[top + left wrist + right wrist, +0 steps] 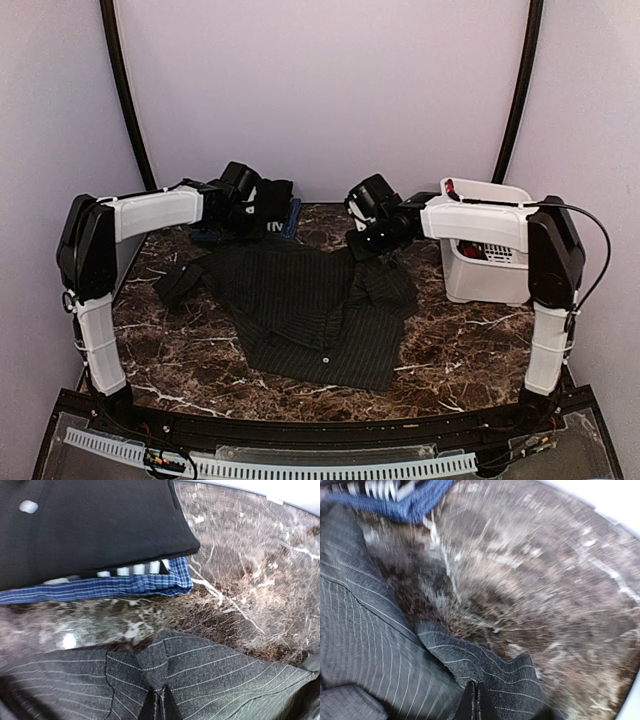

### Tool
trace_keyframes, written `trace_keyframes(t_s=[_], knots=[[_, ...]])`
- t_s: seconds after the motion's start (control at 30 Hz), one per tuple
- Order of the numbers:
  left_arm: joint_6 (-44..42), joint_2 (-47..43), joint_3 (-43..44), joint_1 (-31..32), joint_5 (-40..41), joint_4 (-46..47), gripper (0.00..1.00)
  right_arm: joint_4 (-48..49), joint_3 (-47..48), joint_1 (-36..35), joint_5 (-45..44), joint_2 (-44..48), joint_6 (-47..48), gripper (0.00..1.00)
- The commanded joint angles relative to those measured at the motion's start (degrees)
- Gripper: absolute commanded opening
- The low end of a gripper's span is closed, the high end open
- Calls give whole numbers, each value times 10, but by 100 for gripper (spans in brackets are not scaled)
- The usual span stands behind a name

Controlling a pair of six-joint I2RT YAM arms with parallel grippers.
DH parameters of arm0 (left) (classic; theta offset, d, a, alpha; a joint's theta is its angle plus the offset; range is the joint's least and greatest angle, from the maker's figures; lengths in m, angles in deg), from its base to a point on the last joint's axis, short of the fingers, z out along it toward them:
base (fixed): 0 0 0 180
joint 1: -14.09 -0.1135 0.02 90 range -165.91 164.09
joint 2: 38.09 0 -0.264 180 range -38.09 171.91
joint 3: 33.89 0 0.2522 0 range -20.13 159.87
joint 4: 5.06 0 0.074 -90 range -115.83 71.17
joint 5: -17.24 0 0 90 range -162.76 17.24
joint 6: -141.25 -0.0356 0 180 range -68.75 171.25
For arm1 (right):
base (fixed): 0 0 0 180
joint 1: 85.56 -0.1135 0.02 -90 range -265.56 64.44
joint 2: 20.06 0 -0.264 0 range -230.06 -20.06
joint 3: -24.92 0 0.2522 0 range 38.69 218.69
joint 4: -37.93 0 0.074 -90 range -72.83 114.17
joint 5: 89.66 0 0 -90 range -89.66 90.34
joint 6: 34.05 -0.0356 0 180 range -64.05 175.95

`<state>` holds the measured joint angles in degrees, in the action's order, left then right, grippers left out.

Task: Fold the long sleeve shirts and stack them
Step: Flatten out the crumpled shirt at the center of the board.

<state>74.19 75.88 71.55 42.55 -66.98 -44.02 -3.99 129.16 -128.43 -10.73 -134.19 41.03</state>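
Two open stretches of the brown marble-patterned table (470, 345) give me room. One is a strip along the near edge in front of my bases. The other is a wider patch on my right, between the spread cloth and the white plastic basket (470, 275) standing at the far right corner. The far edge meets the pale wall (320, 90), so there is little space behind my hands.

At the far left, the black folded shirt (90, 525) with white lettering lies flat on the blue checked cloth shirt, whose edge peeks out beneath it. A narrow band of bare marble parts this stack from what I hold.

The large black cloth shirt with fine pale pinstripes (310, 310) lies spread in the middle of the table, hem toward me. One sleeve stretches out to my left and the other is bunched on the right side. Both my hands are at its far edge. My left gripper (159, 706) is pinched tight on a small peak of the pinstriped cloth, just on the near side of the stack. My right gripper (474, 704) is likewise clamped on a fold of the same shirt, fingers together with the cloth between them, near the basket but apart from it. The cloth draws up into a peak at each pinch, and the rest of the shirt lies on the marble.
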Motion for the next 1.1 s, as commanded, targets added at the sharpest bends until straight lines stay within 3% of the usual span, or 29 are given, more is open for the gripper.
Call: trace_keyframes(t_s=[0.0,0.33,0.63,0.8,1.07], knots=[[0,-92,-46,-1,43,-13,0,26,-30,4,-60,79,-18,0],[18,-181,-174,-21,61,-24,0,51,-138,50,-98,189,-46,0],[18,-198,-186,-31,82,-35,0,66,-163,92,-109,232,-50,0],[13,-194,-212,-32,22,-57,0,44,-167,87,-61,212,-40,0],[39,-248,-382,-31,-135,-37,0,43,-333,28,0,232,-69,0]])
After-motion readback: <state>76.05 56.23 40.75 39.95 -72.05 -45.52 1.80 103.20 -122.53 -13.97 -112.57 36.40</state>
